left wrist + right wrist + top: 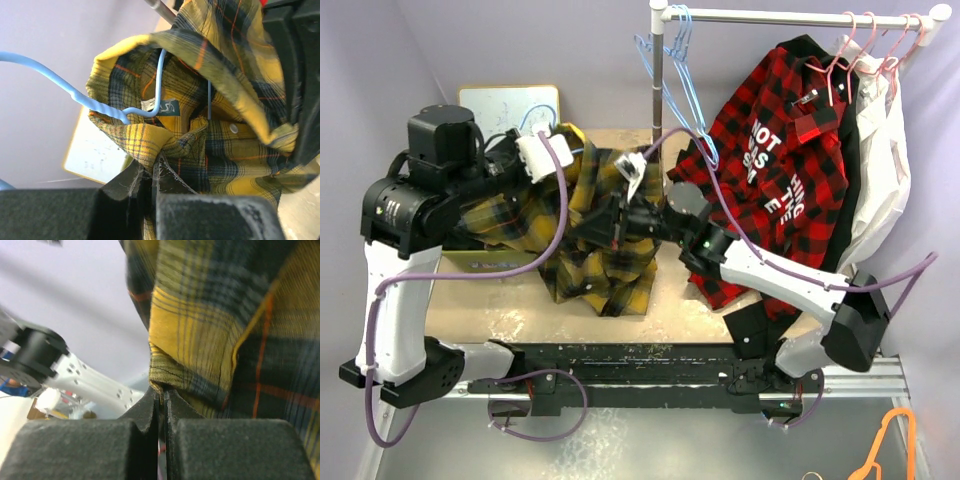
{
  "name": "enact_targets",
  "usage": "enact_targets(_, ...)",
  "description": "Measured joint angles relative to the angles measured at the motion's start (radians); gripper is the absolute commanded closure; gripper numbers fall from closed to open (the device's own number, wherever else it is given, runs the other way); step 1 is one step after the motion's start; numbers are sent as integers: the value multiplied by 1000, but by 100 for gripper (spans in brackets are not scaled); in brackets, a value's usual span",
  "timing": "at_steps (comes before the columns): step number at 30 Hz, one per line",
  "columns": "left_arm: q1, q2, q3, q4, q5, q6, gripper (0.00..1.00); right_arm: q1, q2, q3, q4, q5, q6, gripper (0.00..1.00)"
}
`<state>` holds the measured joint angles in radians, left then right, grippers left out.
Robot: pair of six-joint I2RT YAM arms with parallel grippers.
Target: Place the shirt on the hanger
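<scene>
1. The shirt is being held up over the counter, with the hanger lying inside its collar.
2. Cloth just below the hanger is being pinched by the clenched left fingers; a shirt edge is being clamped by the right fingers.
3. The flannel is being judged soft, light and limp, so the collar beside the hanger is being favoured for gripping.
</scene>
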<state>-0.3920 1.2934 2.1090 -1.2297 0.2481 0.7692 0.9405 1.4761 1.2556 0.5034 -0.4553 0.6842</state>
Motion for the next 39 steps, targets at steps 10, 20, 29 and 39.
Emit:
enact_targets(10,10,-53,-152,-8,101,66,100,3,-421,-340,-26,150,-214,0)
enact_targets(20,7,-64,-273,-116,270,278,100,-23,-749,-364,-271,228,-820,3)
enact_targets(29,-10,-57,-273,-192,359,395,100,-91,-504,-351,-615,109,-1099,13)
enact_targets(39,-16,-38,-273,-205,414,413,100,-96,-447,-229,-617,-9,-1131,73)
